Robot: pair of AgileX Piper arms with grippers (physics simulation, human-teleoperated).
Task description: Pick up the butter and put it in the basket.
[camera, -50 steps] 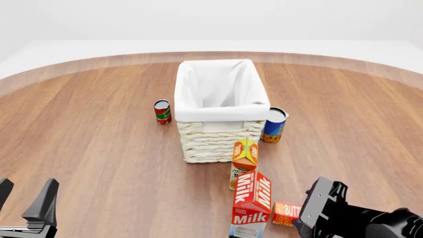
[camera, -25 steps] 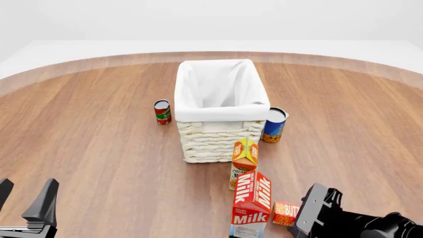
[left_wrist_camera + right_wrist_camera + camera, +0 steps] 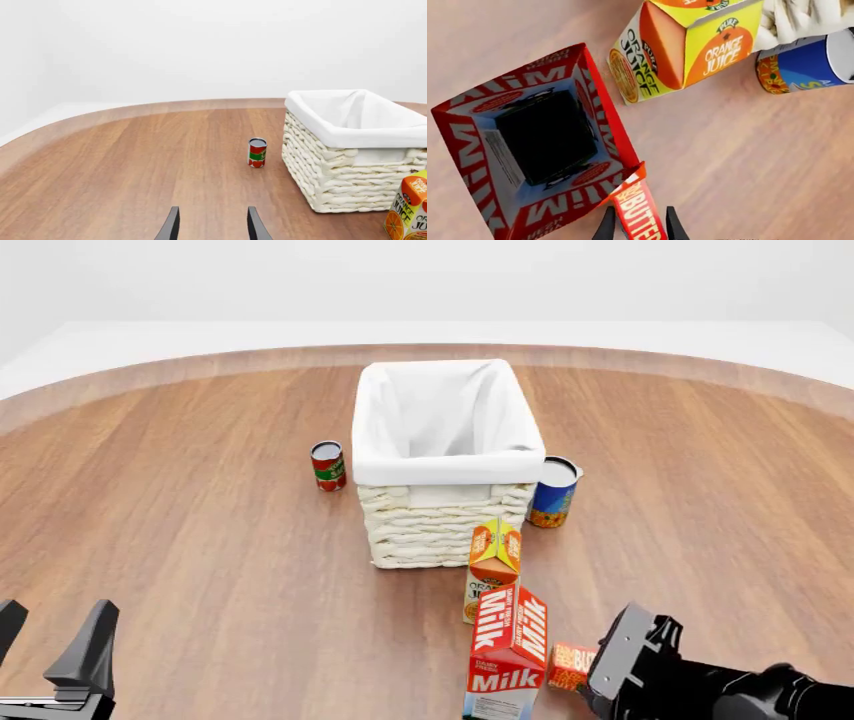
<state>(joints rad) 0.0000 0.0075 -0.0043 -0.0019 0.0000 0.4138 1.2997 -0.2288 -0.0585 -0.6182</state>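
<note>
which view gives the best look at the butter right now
The right wrist view: the butter fills the lower middle with its lettering readable, sitting between the right claw tips, beside the milk carton. The front view shows only one end of it, between the milk carton and the arm. The left wrist view does not show it.

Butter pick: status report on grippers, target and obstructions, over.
Left gripper open, idle. Right gripper open, fingers straddling the butter, not closed. Milk carton right against the butter. Basket empty.
</note>
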